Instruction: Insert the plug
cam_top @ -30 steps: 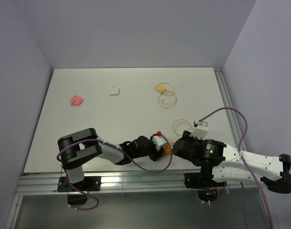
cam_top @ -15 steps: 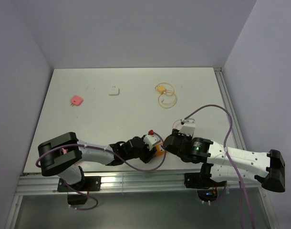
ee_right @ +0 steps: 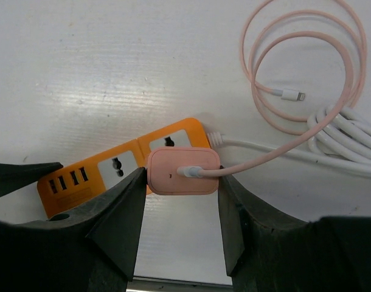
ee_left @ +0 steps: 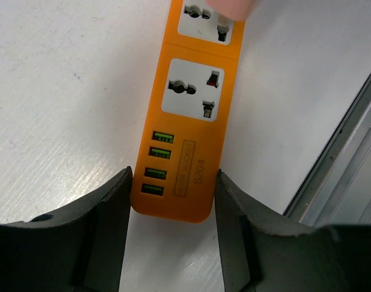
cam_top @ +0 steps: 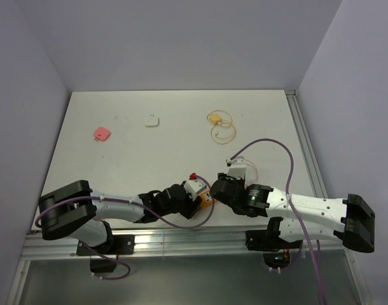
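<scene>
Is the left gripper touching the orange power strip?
Touching. In the left wrist view the left gripper has both fingers flush against the sides of the power strip at its USB end, no gap.

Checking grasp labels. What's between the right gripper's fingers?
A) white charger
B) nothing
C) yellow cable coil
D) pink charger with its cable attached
D: in the right wrist view, the right gripper closes on both sides of the pink charger, whose pink cable is plugged in, and holds it over a socket of the orange power strip.
</scene>
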`<action>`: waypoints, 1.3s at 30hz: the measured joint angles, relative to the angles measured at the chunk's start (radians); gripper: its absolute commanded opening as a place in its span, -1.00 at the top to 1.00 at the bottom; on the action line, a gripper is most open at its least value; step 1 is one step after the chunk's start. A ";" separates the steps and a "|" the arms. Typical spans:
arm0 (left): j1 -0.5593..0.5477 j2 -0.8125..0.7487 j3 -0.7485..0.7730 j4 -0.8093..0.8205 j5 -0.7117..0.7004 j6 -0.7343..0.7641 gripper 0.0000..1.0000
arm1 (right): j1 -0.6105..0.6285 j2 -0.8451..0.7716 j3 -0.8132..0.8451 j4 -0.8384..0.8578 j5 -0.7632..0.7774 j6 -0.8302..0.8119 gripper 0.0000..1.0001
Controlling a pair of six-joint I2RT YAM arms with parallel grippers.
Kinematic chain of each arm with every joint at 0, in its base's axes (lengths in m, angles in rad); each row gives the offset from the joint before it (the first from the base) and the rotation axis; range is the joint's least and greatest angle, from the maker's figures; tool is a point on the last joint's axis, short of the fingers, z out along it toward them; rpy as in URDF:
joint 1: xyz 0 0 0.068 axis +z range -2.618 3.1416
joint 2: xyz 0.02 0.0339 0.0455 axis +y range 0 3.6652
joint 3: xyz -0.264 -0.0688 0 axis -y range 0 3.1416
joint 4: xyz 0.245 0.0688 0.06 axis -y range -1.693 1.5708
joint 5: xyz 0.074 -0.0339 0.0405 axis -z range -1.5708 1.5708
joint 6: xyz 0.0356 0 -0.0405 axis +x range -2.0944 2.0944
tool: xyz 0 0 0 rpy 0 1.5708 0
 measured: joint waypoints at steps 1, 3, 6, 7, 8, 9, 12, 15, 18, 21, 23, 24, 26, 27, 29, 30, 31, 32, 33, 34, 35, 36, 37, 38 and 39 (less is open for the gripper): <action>0.000 0.000 0.000 0.000 -0.005 -0.002 0.96 | 0.000 0.010 -0.005 0.010 -0.003 -0.006 1.00; 0.000 0.000 0.000 -0.002 -0.015 -0.012 0.88 | 0.000 0.018 -0.018 0.026 -0.008 -0.012 1.00; -0.002 -0.001 0.000 -0.003 -0.032 -0.024 0.63 | 0.000 0.016 -0.038 0.053 -0.003 -0.012 1.00; -0.002 -0.002 0.000 -0.006 -0.038 -0.029 0.57 | 0.000 0.014 -0.040 0.058 -0.003 -0.013 1.00; -0.002 -0.002 0.000 -0.007 -0.043 -0.034 0.53 | 0.000 0.011 -0.044 0.064 -0.003 -0.013 1.00; -0.003 -0.003 0.000 -0.007 -0.049 -0.040 0.46 | 0.000 0.008 -0.048 0.069 -0.001 -0.013 1.00; -0.003 -0.004 0.000 -0.012 -0.063 -0.052 0.21 | 0.000 0.005 -0.050 0.073 0.004 -0.013 1.00; -0.003 -0.006 0.000 -0.018 -0.076 -0.062 -0.08 | 0.000 0.005 -0.050 0.070 0.011 -0.012 1.00; -0.003 -0.009 0.000 -0.024 -0.087 -0.077 -0.22 | 0.000 0.004 -0.050 0.068 0.017 -0.013 1.00; -0.003 -0.015 -0.006 -0.031 -0.097 -0.089 -0.31 | -0.004 0.000 -0.050 0.070 0.021 -0.025 1.00; -0.003 -0.019 -0.016 -0.045 -0.106 -0.099 -0.33 | -0.017 -0.005 -0.050 0.078 0.022 -0.047 1.00; -0.002 -0.019 -0.020 -0.051 -0.110 -0.102 -0.33 | -0.024 -0.006 -0.050 0.082 0.023 -0.058 1.00; -0.001 -0.019 -0.023 -0.063 -0.112 -0.104 -0.33 | -0.040 -0.006 -0.048 0.098 0.023 -0.085 1.00; -0.001 -0.019 -0.023 -0.066 -0.112 -0.104 -0.34 | -0.047 -0.006 -0.047 0.105 0.023 -0.097 1.00; -0.001 -0.019 -0.023 -0.066 -0.112 -0.104 -0.35 | -0.060 0.002 -0.043 0.115 0.020 -0.116 1.00; -0.001 -0.019 -0.023 -0.067 -0.113 -0.104 -0.35 | -0.066 0.007 -0.043 0.126 0.015 -0.127 1.00; -0.001 -0.019 -0.023 -0.067 -0.113 -0.105 -0.36 | -0.068 0.011 -0.043 0.131 0.011 -0.134 1.00; -0.001 -0.019 -0.023 -0.067 -0.115 -0.106 -0.36 | -0.069 0.014 -0.043 0.140 0.003 -0.144 1.00; -0.001 -0.019 -0.023 -0.067 -0.118 -0.108 -0.37 | -0.070 0.014 -0.043 0.151 -0.009 -0.153 1.00; -0.001 -0.019 -0.023 -0.068 -0.123 -0.114 -0.36 | -0.070 0.014 -0.043 0.163 -0.018 -0.161 1.00; -0.001 -0.019 -0.023 -0.068 -0.129 -0.119 -0.37 | -0.070 0.015 -0.043 0.175 -0.027 -0.166 1.00; -0.001 -0.019 -0.023 -0.068 -0.135 -0.123 -0.37 | -0.070 0.017 -0.043 0.186 -0.038 -0.175 1.00; -0.001 -0.020 -0.023 -0.069 -0.140 -0.126 -0.39 | -0.070 0.022 -0.043 0.195 -0.046 -0.182 1.00; -0.001 -0.021 -0.023 -0.069 -0.146 -0.130 -0.40 | -0.070 0.027 -0.043 0.201 -0.054 -0.187 1.00; -0.001 -0.023 -0.026 -0.069 -0.151 -0.133 -0.40 | -0.070 0.034 -0.043 0.206 -0.062 -0.191 1.00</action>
